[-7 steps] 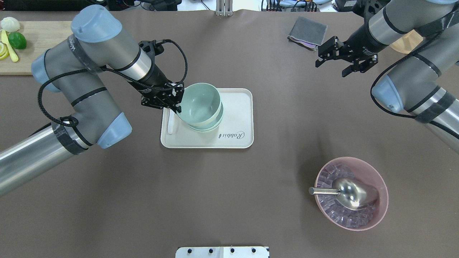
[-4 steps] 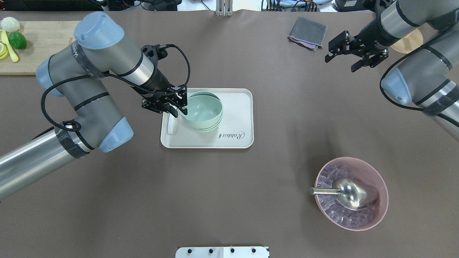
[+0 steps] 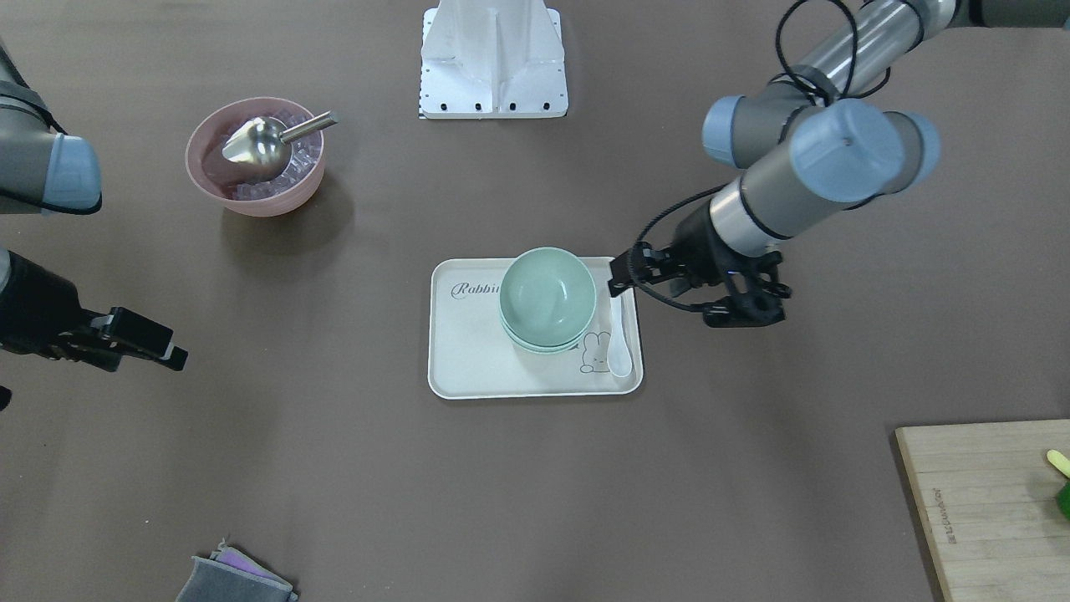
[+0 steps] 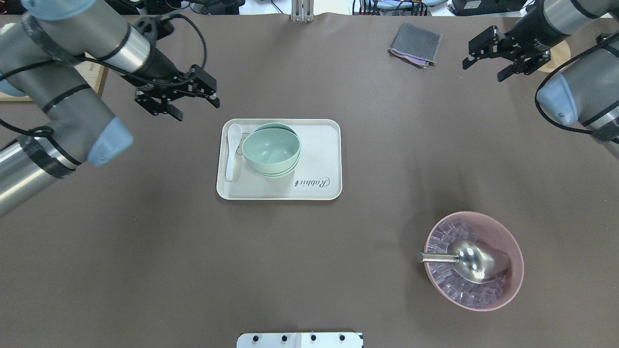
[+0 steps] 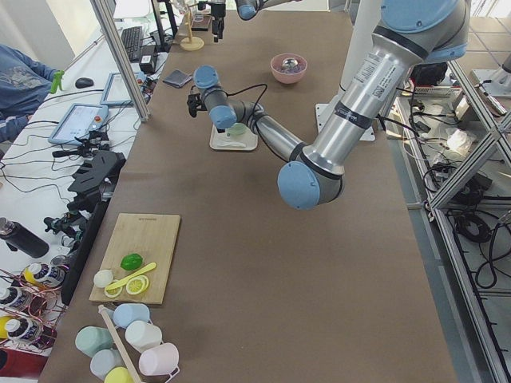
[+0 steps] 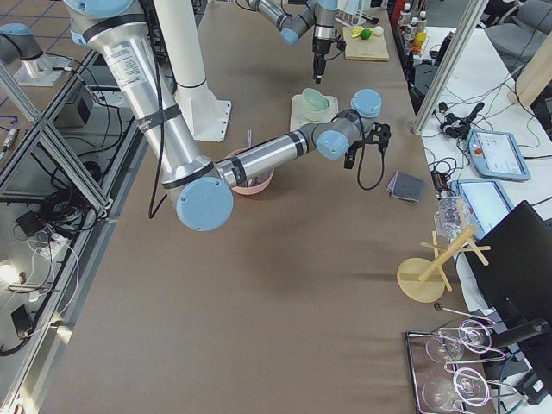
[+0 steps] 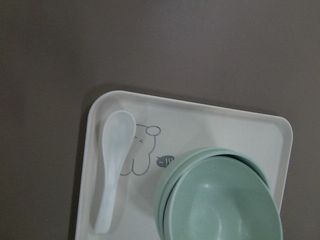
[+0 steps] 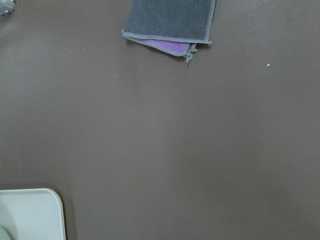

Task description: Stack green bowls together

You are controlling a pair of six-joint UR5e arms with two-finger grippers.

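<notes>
the green bowls (image 4: 271,150) sit nested in one stack on the white tray (image 4: 319,186), mouths up, near the middle of the surface; a white spoon (image 4: 233,150) lies just beside them on the tray. the left claw (image 4: 198,110) hangs released and empty over bare surface, apart from the tray; from it the stack lies toward the robot and inward. the right claw (image 4: 482,71) is also spread and empty, well apart, by the grey cloth (image 4: 415,43); so the left arm is the nearer one. the bowls are round, so only the stack's upright axis matters; the top bowl looks a little off-centre. how many rims are layered below it is hard to count. stacking looks done, i judge.
</notes>
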